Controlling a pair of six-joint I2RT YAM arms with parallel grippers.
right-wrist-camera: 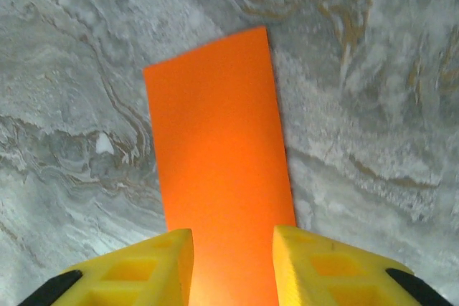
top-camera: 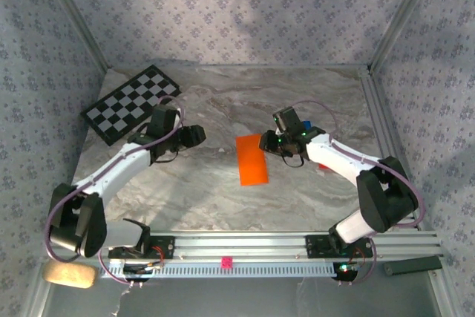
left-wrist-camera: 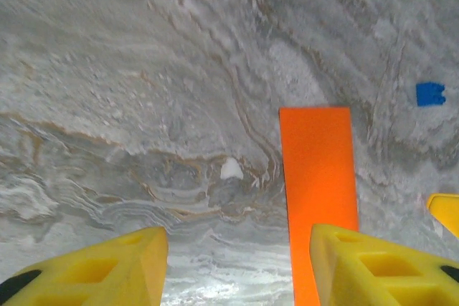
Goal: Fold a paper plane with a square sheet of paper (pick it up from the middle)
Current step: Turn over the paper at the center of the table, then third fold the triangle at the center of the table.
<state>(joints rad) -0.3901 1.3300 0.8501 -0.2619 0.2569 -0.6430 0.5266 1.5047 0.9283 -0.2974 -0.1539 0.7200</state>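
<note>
The orange paper (top-camera: 252, 159) lies flat on the marble table (top-camera: 223, 198) as a narrow rectangle, roughly twice as long as wide. My right gripper (top-camera: 276, 141) hovers at its far right end, open. In the right wrist view the sheet (right-wrist-camera: 215, 148) runs down between the yellow fingers (right-wrist-camera: 233, 243) and passes beneath them. My left gripper (top-camera: 194, 136) stands open to the left of the sheet. In the left wrist view the paper (left-wrist-camera: 319, 177) lies beside and partly behind my right-hand finger, and bare marble shows across the gap (left-wrist-camera: 237, 249).
A black-and-white checkerboard (top-camera: 130, 103) lies at the back left. A tiny blue cube (top-camera: 306, 125) (left-wrist-camera: 430, 94) sits just beyond the right gripper, and a speck of red (top-camera: 324, 168) lies beside the right forearm. The aluminium rail (top-camera: 245, 246) runs along the near edge.
</note>
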